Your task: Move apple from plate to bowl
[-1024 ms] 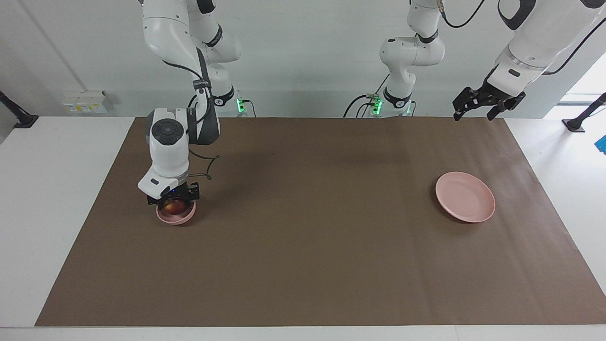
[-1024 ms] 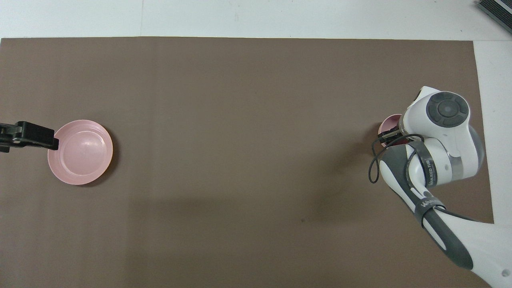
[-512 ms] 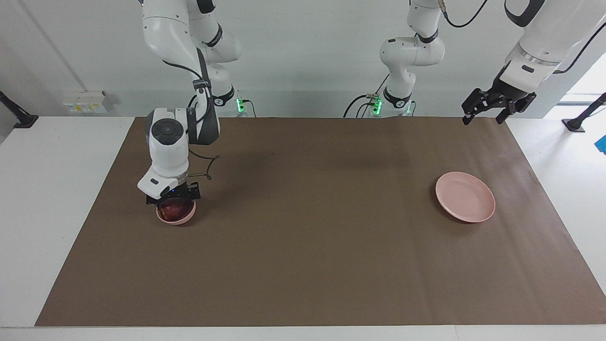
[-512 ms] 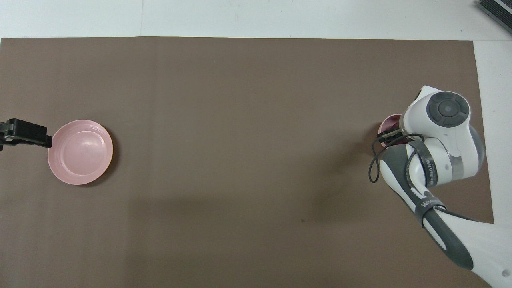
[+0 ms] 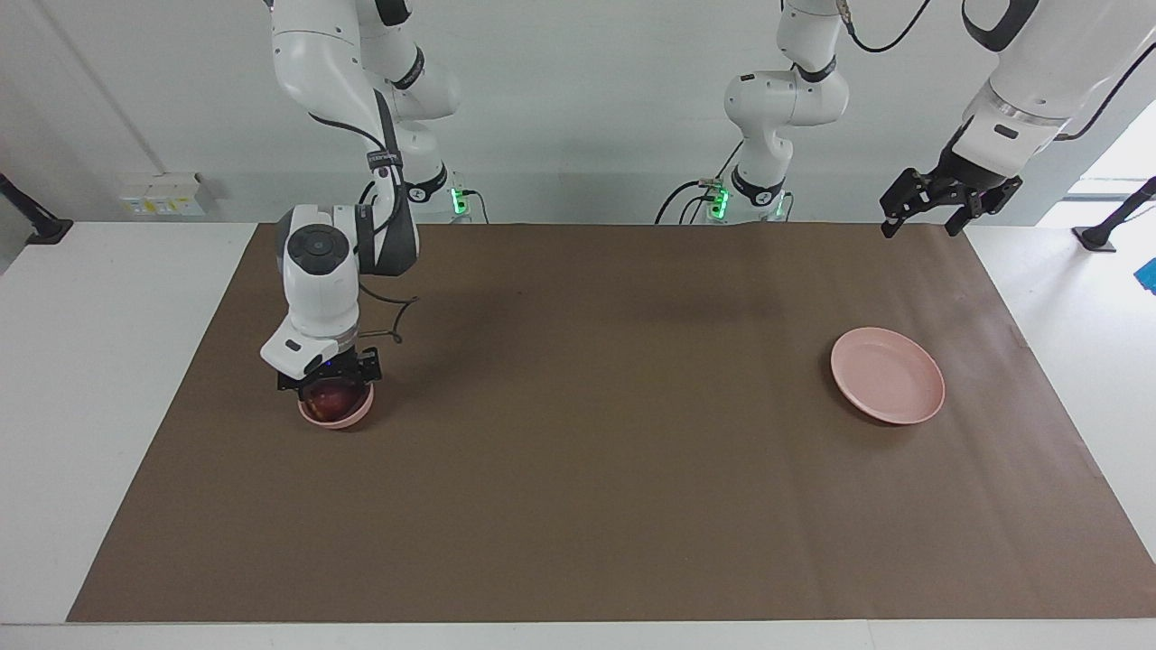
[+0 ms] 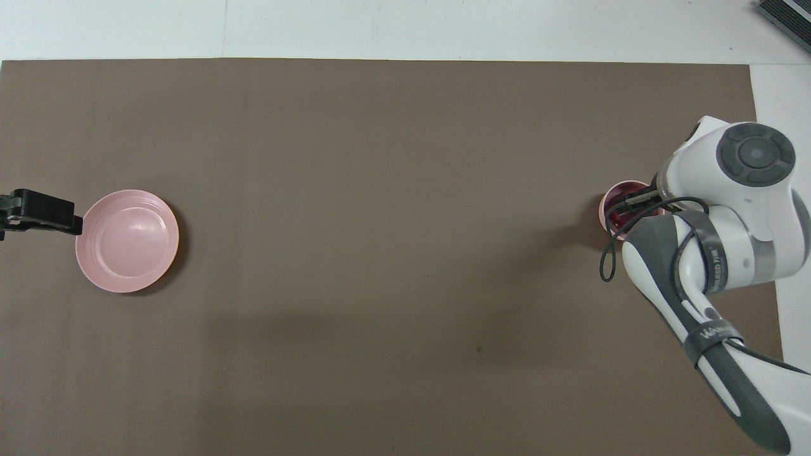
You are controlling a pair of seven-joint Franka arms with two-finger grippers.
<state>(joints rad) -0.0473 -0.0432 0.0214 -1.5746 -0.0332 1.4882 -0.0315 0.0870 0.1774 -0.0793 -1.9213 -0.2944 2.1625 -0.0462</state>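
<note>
— Brown paper mat (image 5: pixel 578 451) covers most of a white table (image 5: pixel 108 406), white margins showing at both ends. Where does the fruit sit?

— Inside the bowl (image 5: pixel 336 413), toward the right arm's end of the mat. The apple (image 5: pixel 330 395) shows dark red between bowl rim and the right gripper (image 5: pixel 330 384), which hangs directly over it. In the overhead view most of the bowl (image 6: pixel 609 209) clears the arm's white wrist.

— Is that gripper clamped on the apple?

— Cannot tell; its fingers are hidden by the wrist and the bowl's rim.

— And at the left arm's end of the table?

— The plate (image 5: pixel 888 376) lies bare toward the left arm's end, well apart from the bowl, with a broad stretch of unoccupied mat between them. From overhead the plate (image 6: pixel 127 240) sits well inside the mat's edge. The left gripper (image 5: pixel 921 215) waits raised high near the plate, fingers spread and holding nothing; overhead, the left gripper (image 6: pixel 38 212) shows just beside the plate's rim.

— How close is the bowl to the border?

— Near the mat's end, a strip of brown between it and bare white table.
</note>
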